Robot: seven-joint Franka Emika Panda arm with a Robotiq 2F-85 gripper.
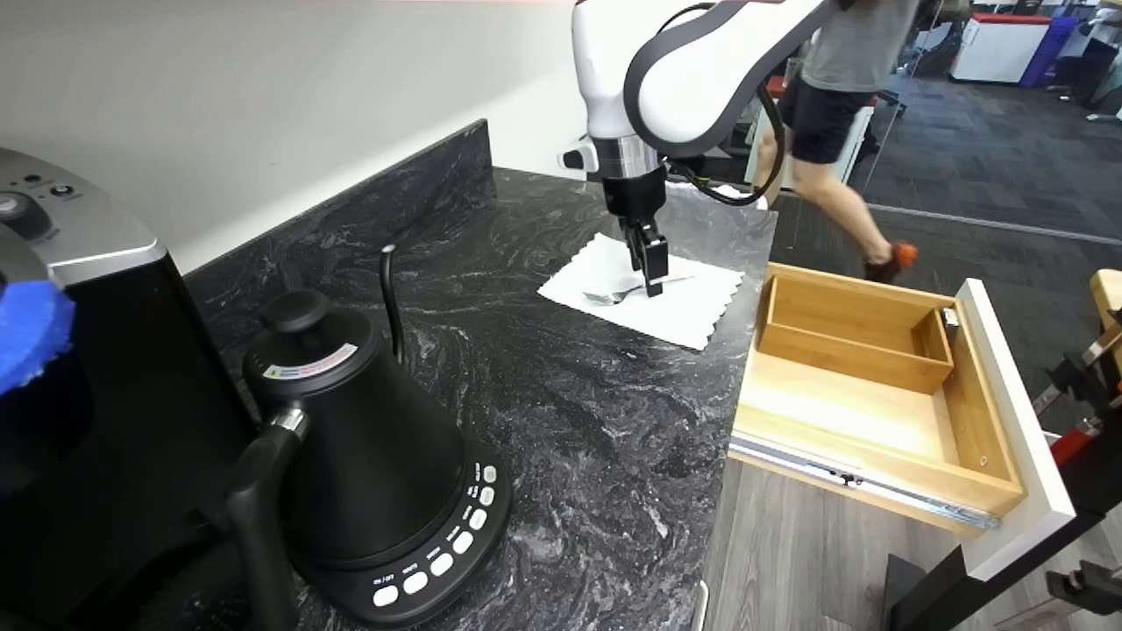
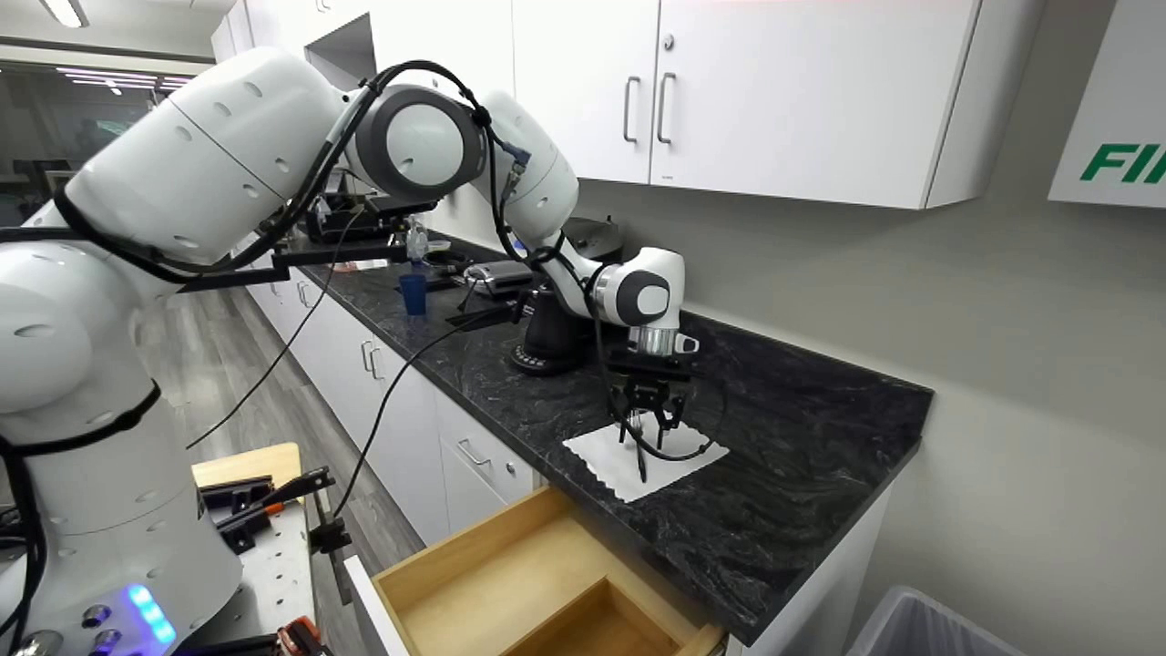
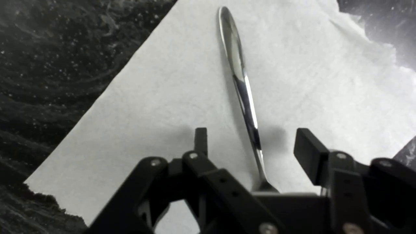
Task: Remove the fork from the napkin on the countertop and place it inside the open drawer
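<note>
The fork (image 3: 244, 85) is a slim shiny utensil lying on the white napkin (image 3: 146, 110), its handle toward the top of the wrist view and its head partly hidden by the gripper. In an exterior view the fork's head (image 1: 602, 299) points away from the open drawer (image 1: 841, 403). The napkin (image 2: 601, 456) lies flat on the dark veined countertop (image 2: 802, 456). My gripper (image 3: 252, 139) is open and empty, pointing down, with a finger on each side of the fork's neck and gaps on both sides. The drawer (image 2: 510, 583) is pulled out beside the napkin, with a divided compartment.
A black kettle (image 1: 368, 473) on its base and a black and silver appliance (image 1: 96, 350) stand farther along the countertop. A wall (image 1: 351, 105) runs behind it. Upper cabinets (image 2: 783, 91) hang above. A person (image 1: 824, 123) is beyond the counter's end.
</note>
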